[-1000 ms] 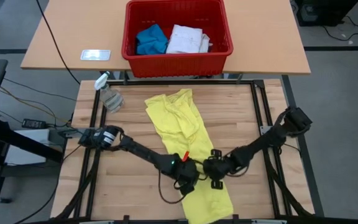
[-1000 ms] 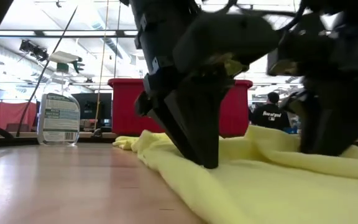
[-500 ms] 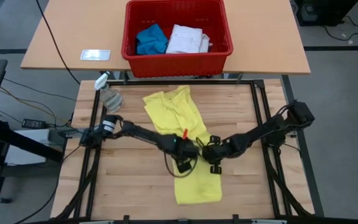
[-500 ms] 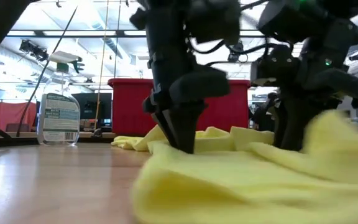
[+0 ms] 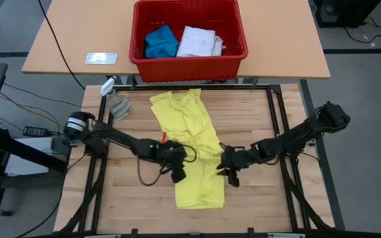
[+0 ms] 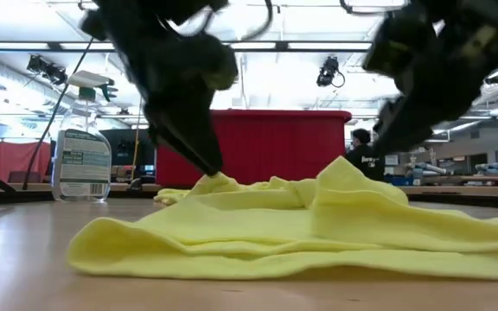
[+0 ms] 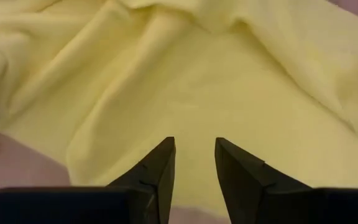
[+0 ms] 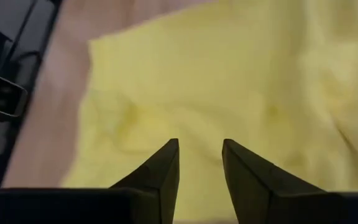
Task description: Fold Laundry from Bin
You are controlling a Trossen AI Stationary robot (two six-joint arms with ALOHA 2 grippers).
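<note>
The bright yellow T-shirt (image 5: 194,149) lies rumpled along the middle of the wooden table, its near end (image 5: 200,198) folded in soft layers (image 6: 301,238). My left gripper (image 5: 178,173) (image 7: 194,143) hangs open over the shirt's left edge, slanting down. At the shirt's right edge my right gripper (image 5: 229,173) (image 8: 201,143) is also open. Nothing sits between either pair of fingers. The red bin (image 5: 137,59) stands on the far tan table with a blue piece (image 5: 161,41) and a white shirt (image 5: 200,41) inside.
A spray bottle (image 5: 116,100) (image 6: 82,155) stands at the table's far left corner. A small flat card (image 5: 102,58) rests on the tan table left of the bin. A black frame (image 5: 276,132) edges the work table. Bare wood shows on both sides of the shirt.
Both grippers have risen off the shirt and gone toward the far edge, the left one also toward the table's left. The shirt's near end, which hung over the near edge, has been drawn back onto the table and lies folded in layers. The far end has stayed.
</note>
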